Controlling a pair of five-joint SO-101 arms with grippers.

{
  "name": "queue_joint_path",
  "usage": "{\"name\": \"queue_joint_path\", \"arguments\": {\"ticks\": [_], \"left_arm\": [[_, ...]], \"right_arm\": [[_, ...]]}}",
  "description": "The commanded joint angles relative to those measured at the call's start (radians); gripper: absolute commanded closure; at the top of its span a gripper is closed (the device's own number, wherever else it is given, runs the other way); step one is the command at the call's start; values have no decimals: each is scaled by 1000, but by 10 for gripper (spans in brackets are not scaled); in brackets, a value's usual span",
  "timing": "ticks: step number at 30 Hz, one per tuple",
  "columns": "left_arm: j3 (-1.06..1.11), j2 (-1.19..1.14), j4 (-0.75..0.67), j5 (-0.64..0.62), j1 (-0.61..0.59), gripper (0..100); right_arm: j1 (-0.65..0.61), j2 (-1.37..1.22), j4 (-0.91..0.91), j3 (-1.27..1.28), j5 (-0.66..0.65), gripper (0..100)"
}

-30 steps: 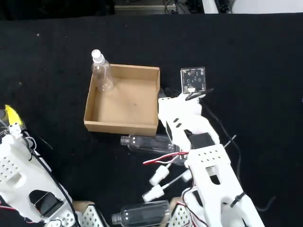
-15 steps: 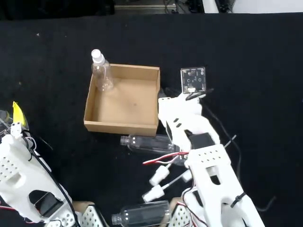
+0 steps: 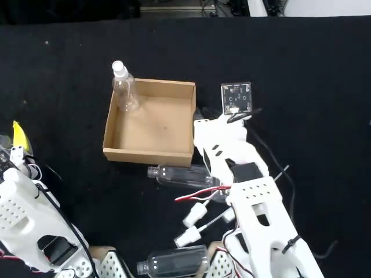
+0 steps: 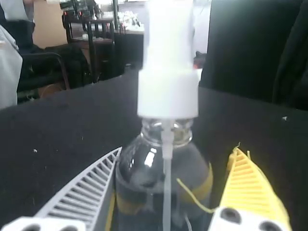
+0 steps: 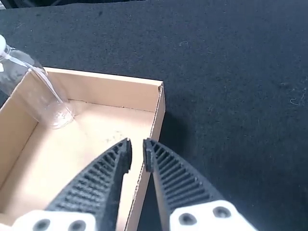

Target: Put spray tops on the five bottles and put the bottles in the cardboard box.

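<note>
Evidently the left tool (image 4: pixel 177 155) has a capped bottle (image 4: pixel 163 192) between its grey finger (image 4: pixel 82 192) and yellow finger (image 4: pixel 250 187). The two flank the clear body closely but have yet to pinch it. The bottle's long axis runs upright across the level fingers, with its white spray top (image 4: pixel 168 72) standing out above them.

This tool sits at the near left edge of the counter (image 3: pixel 301 87). The cardboard box (image 3: pixel 148 155) lies well apart from it, forward and towards the robot's right, and that is the relation the next move turns on. Judging by the task, the left tool's bottle has to cross that gap and go down inside the walls.

A standing bottle (image 3: pixel 124 90), already capped, is upright in the box's far left corner, so the rest of the floor looks free for a drop.

The right tool (image 5: pixel 137 147) is nearer the box, hovering over its right wall. Its fingers are pressed almost together with a thin slit between them, and they hold nothing.

Near the right arm, a bare bottle (image 3: pixel 181 175) lies on its side just in front of the box. A second bare bottle (image 3: pixel 174 262) lies closer to the arm bases, and two loose spray tops (image 3: pixel 196 214) rest between them.
</note>
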State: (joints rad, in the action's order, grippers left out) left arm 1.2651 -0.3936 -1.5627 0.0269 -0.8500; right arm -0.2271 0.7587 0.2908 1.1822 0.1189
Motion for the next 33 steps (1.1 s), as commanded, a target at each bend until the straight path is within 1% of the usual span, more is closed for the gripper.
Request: {"name": "queue_joint_path", "arguments": {"ticks": [1,12,14,15,17,18,19,20,21,22,25,29,33], "left_arm": [[4,51,8,-5,2,690],[7,58,8,-5,2,694],[12,58,6,-5,10,752],[13,60,6,-5,15,806],[13,60,5,-2,19,954],[13,60,-6,2,24,985],[15,58,-28,0,30,946],[24,58,-49,-2,35,927],[39,60,-69,-5,39,938],[54,60,-97,-5,56,970],[102,61,-172,2,94,964],[125,138,-166,-3,130,971],[188,305,-117,0,180,971]], "right_arm": [[20,2,-26,-12,-11,976],[21,2,-26,-12,-11,976],[21,2,-26,-12,-11,976],[21,2,-26,-12,-11,976],[21,2,-26,-12,-11,976],[21,2,-26,-12,-11,976],[21,2,-26,-12,-11,976],[21,2,-26,-12,-11,976],[21,2,-26,-12,-11,976],[21,2,-26,-12,-11,976],[20,2,-26,-12,-11,976],[20,2,-26,-12,-11,976],[21,2,-26,-12,-11,976]]}}
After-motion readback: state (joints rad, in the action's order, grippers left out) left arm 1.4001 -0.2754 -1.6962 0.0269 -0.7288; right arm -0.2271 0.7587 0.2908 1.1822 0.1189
